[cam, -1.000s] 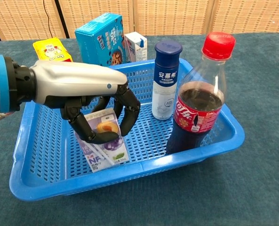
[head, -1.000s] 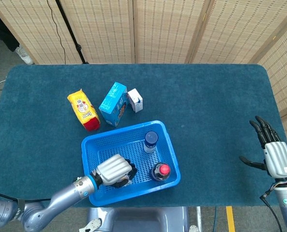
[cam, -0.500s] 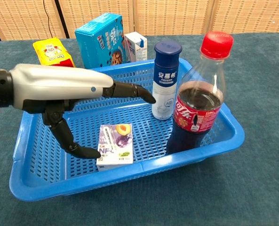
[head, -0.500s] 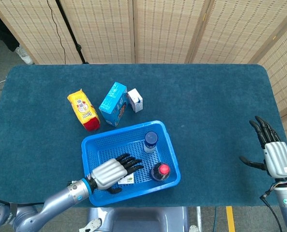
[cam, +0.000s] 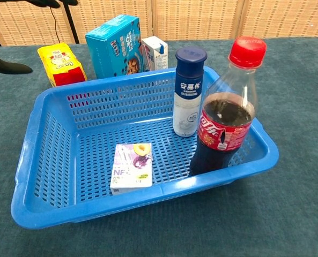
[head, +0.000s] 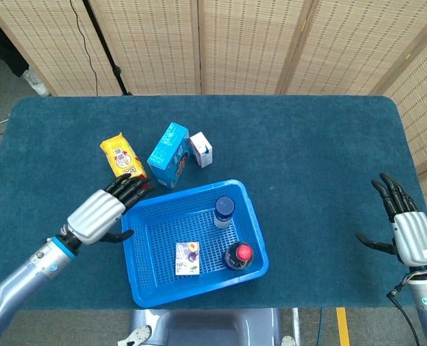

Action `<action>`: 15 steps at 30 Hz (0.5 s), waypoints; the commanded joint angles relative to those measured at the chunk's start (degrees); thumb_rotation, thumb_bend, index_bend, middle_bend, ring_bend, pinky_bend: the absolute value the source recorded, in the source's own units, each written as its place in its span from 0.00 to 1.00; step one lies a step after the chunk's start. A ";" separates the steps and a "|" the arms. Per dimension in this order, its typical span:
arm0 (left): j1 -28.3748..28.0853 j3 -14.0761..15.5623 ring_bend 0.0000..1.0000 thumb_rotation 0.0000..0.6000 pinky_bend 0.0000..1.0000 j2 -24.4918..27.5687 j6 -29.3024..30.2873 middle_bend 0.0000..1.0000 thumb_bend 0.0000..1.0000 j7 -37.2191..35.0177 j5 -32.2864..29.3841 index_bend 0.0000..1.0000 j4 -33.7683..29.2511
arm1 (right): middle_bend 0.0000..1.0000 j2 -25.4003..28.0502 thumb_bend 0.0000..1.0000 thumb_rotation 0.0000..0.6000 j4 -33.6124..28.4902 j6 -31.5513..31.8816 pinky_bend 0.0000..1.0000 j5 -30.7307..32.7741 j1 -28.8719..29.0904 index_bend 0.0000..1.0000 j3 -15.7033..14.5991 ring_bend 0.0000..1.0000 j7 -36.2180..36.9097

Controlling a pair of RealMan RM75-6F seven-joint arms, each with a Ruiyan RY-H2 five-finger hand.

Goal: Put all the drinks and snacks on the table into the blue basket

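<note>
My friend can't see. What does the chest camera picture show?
A blue basket holds a cola bottle, a navy-capped white bottle and a small purple carton lying flat. Behind it on the table wait a yellow snack bag, a blue box and a small white carton.

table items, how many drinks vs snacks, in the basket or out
Bottles: 2, cola bottle and white bottle, in the basket
Cartons: 2, purple carton inside, white carton outside
Snacks: 2, yellow bag and blue box, outside
Total: 6

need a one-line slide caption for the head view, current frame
Left hand open beside the blue basket, which holds a juice carton, cola bottle and blue-capped bottle; two snacks and a small carton wait outside.
</note>
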 commanded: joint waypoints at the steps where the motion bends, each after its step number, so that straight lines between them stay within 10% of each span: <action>1: 1.03 -0.95 0.00 1.00 0.00 1.62 0.21 0.00 0.24 -4.86 0.60 0.00 7.84 | 0.00 -0.05 0.00 1.00 -0.28 0.05 0.14 -0.08 0.01 0.00 0.01 0.00 -0.34; 15: -3.31 -0.64 0.00 0.93 0.00 -8.37 -6.51 0.00 0.15 -4.54 4.68 0.00 34.57 | 0.00 -0.46 0.00 1.00 -0.91 -0.65 0.14 1.03 0.03 0.00 0.32 0.00 -2.57</action>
